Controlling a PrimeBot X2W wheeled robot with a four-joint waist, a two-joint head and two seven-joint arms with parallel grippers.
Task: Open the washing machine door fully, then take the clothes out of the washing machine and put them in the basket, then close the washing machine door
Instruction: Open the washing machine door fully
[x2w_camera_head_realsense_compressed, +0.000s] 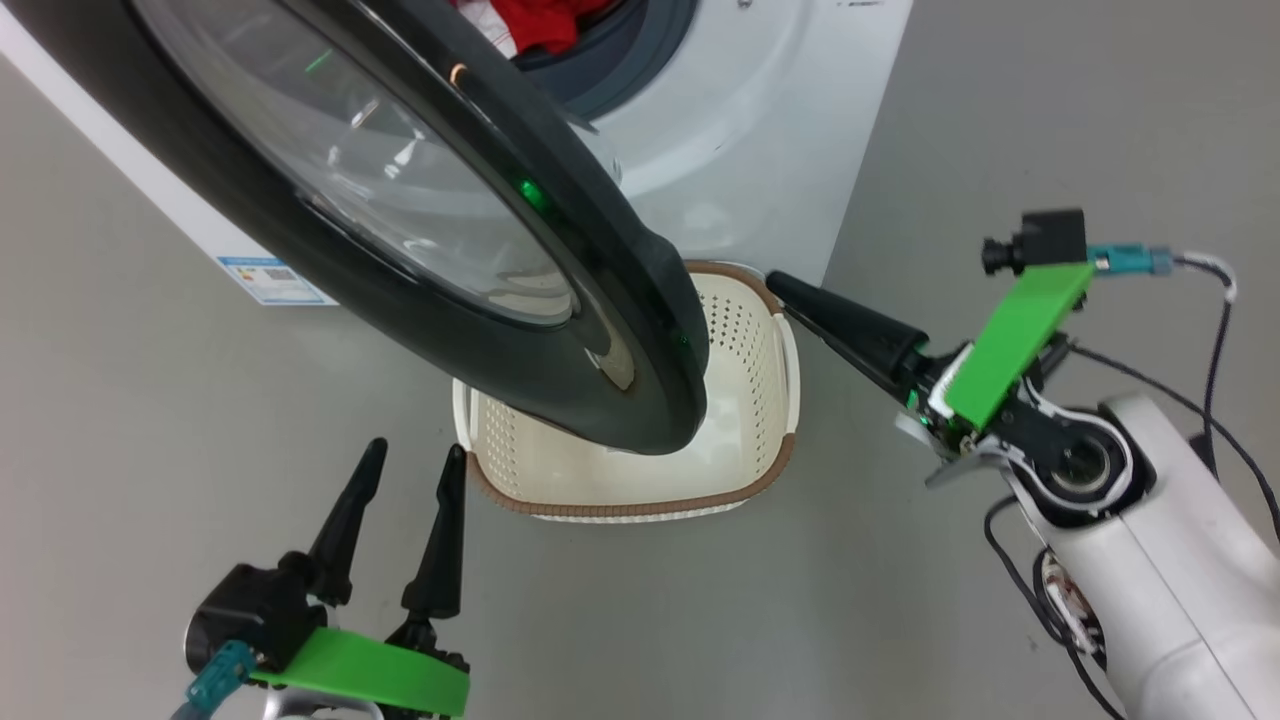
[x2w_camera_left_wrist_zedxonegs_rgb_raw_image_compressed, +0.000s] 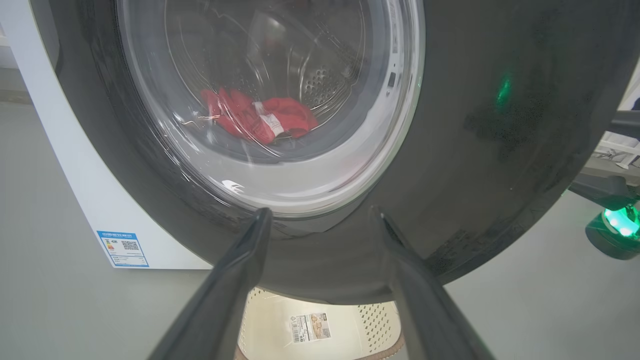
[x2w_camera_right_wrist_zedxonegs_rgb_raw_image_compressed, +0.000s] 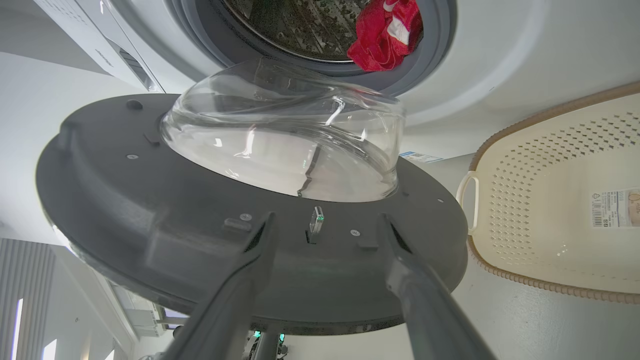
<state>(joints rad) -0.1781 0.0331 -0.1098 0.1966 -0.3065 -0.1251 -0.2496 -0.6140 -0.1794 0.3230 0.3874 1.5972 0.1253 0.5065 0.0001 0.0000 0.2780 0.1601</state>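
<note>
Left fingers (x2w_camera_head_realsense_compressed: 440, 540) low over the grey floor (x2w_camera_head_realsense_compressed: 150, 400), spread wide, gripping nothing. Right fingers (x2w_camera_right_wrist_zedxonegs_rgb_raw_image_compressed: 247, 275) also parted and empty, tips just short of the door's (x2w_camera_head_realsense_compressed: 640, 330) matte grey inner face (the head view hides one of them). The door stands swung out from the washer (x2w_camera_head_realsense_compressed: 740, 120), its glossy black rim covering much of the basket (x2w_camera_head_realsense_compressed: 745, 400) in the head view. The basket is cream perforated plastic with a brown ribbed rim and a sticker (x2w_camera_right_wrist_zedxonegs_rgb_raw_image_compressed: 615, 207), on the floor under the door. Clear glass bowl (x2w_camera_right_wrist_zedxonegs_rgb_raw_image_compressed: 285, 135) bulges inward. Grey gasket (x2w_camera_right_wrist_zedxonegs_rgb_raw_image_compressed: 432, 45), perforated steel drum (x2w_camera_right_wrist_zedxonegs_rgb_raw_image_compressed: 300, 25). Crumpled red and white clothes (x2w_camera_right_wrist_zedxonegs_rgb_raw_image_compressed: 382, 35) lie at the drum mouth, cut off at the frame top. Label (x2w_camera_left_wrist_zedxonegs_rgb_raw_image_compressed: 122, 248) print unreadable.
</note>
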